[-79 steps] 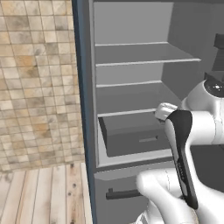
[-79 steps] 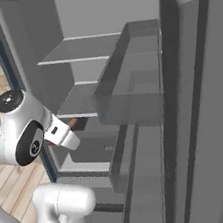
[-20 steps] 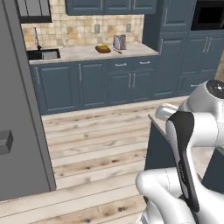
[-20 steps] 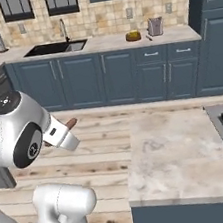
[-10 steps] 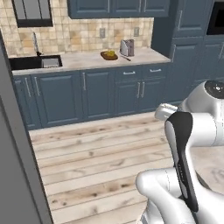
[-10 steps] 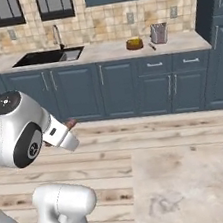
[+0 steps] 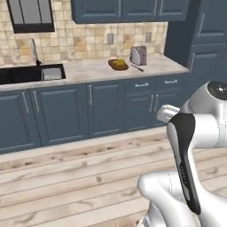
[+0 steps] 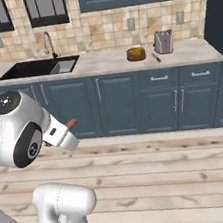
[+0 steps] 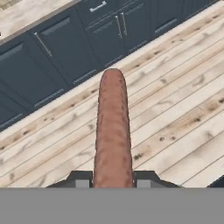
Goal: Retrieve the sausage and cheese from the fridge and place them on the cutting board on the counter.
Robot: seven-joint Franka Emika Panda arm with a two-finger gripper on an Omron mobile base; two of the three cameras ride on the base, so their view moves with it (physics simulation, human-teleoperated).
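Note:
A reddish-brown sausage [image 9: 113, 131] sticks out lengthways from my gripper [image 9: 113, 178], which is shut on its near end; the dark fingers [image 9: 81, 177] press it from both sides. In the right base view the sausage [image 8: 72, 123] pokes out beyond the white hand, with the gripper [image 8: 66, 132] held chest-high over the wooden floor. A beige marbled counter [image 8: 106, 62] on dark blue cabinets runs along the far wall, also the counter [image 7: 88, 71]. The cheese is on the cutting board on the counter; the fridge is out of view.
A black sink [image 8: 39, 68] with a faucet sits in the counter's left part. A toaster [image 8: 163, 41] and the cutting board with the cheese [image 8: 136, 54] stand further right. Plank floor [image 8: 157, 167] lies between me and the cabinets [image 7: 106, 108].
The whole picture has shifted as the base turned: the open fridge of four seconds ago is gone and the sink counter has come closer and more central. The sausage stays gripped.

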